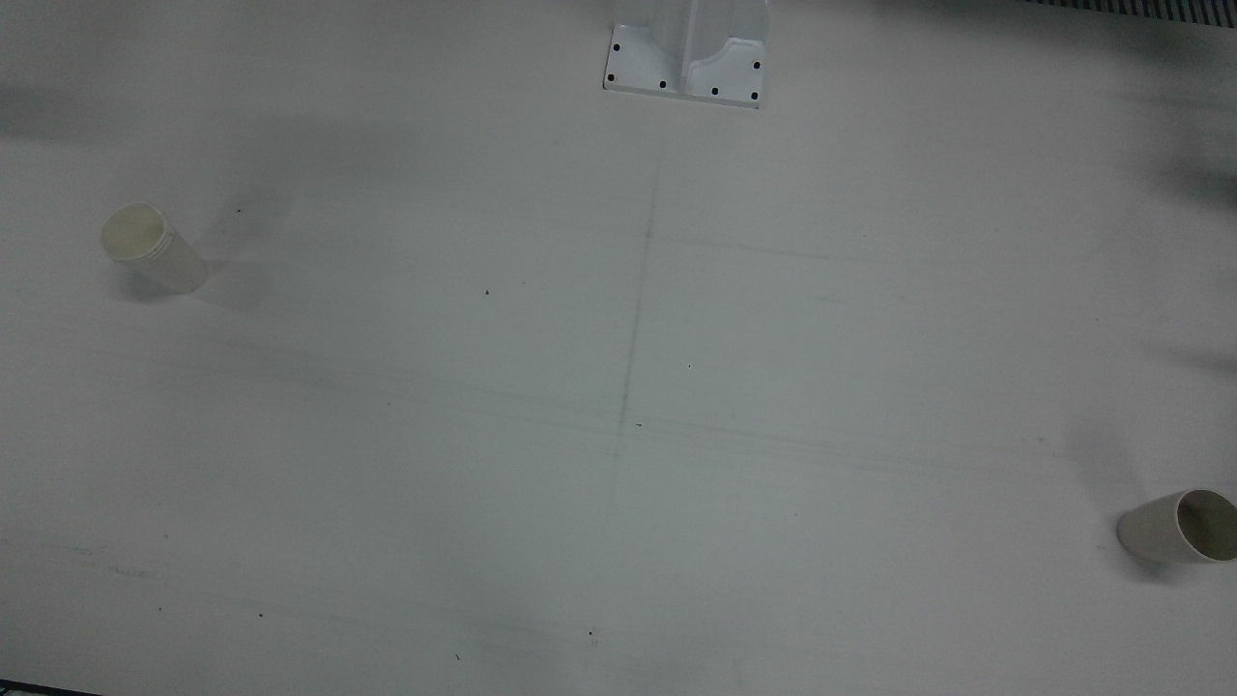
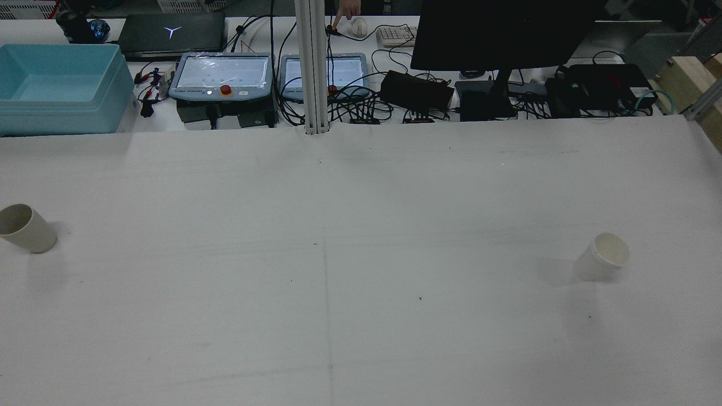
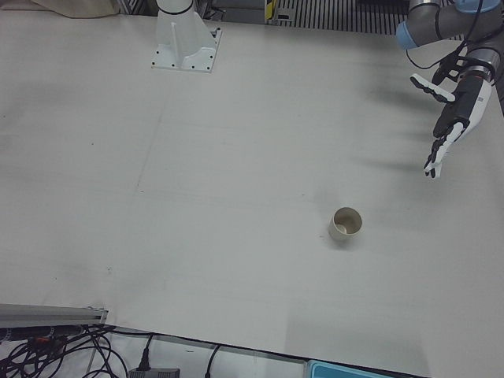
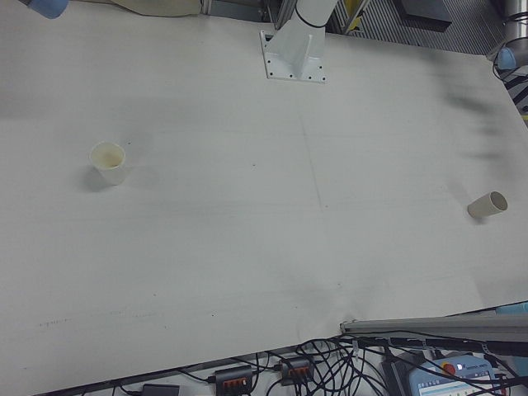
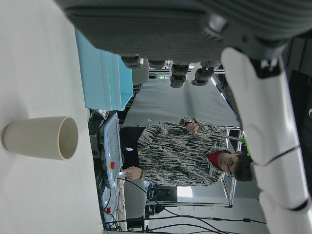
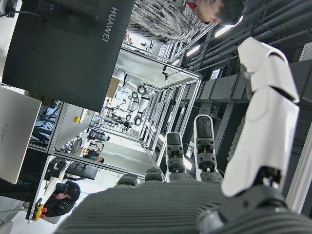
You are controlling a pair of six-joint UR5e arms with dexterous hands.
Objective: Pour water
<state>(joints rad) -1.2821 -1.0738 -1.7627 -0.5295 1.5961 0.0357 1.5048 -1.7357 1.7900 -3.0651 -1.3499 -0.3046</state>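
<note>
The left-front view shows the left hand (image 3: 450, 118), fingers spread and empty, well apart from the cup (image 3: 346, 224)

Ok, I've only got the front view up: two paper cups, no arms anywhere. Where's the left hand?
Observer: The left hand hangs above the table, well apart from the cup on the robot's left. Its fingers are spread and hold nothing.
Operator: That cup looks slanted to me. Is it tipped?
Observer: No. The left hand view shows it standing upright, mouth up.
Operator: And the right hand?
Observer: Only its own camera shows the right hand. The fingers are partly bent with nothing in them, and it faces a dark monitor, no cup in sight.
</note>
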